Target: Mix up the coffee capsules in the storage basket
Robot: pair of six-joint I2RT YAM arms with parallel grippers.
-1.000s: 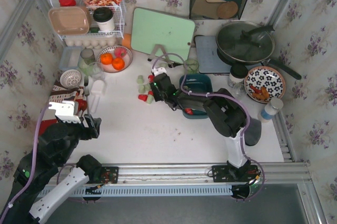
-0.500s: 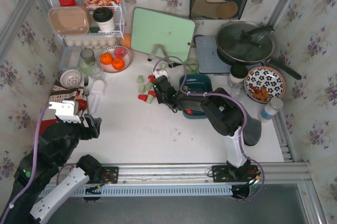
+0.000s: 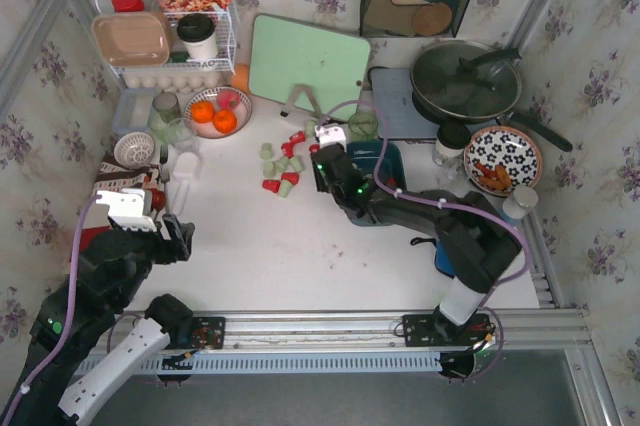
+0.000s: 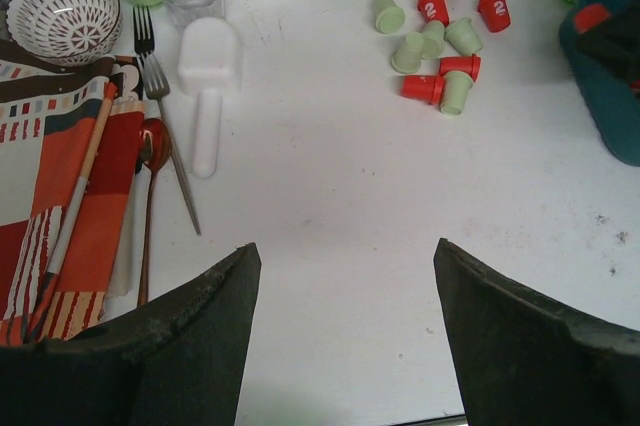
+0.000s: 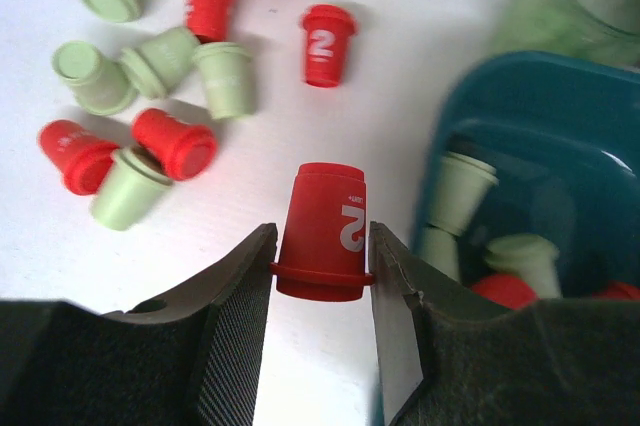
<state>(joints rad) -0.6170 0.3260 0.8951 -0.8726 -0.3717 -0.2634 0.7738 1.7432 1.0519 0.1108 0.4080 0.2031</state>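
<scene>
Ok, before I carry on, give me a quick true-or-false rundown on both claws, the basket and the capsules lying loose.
1. The right claw grips a red capsule marked 2. True.
2. The left claw holds a capsule. False: it is open and empty above the table.
3. The storage basket has nothing in it. False: stored capsules, pale green and red, lie inside.
4. Loose capsules lie on the table outside the basket. True.
5. Every loose capsule is red. False: red and pale green ones lie together.
</scene>
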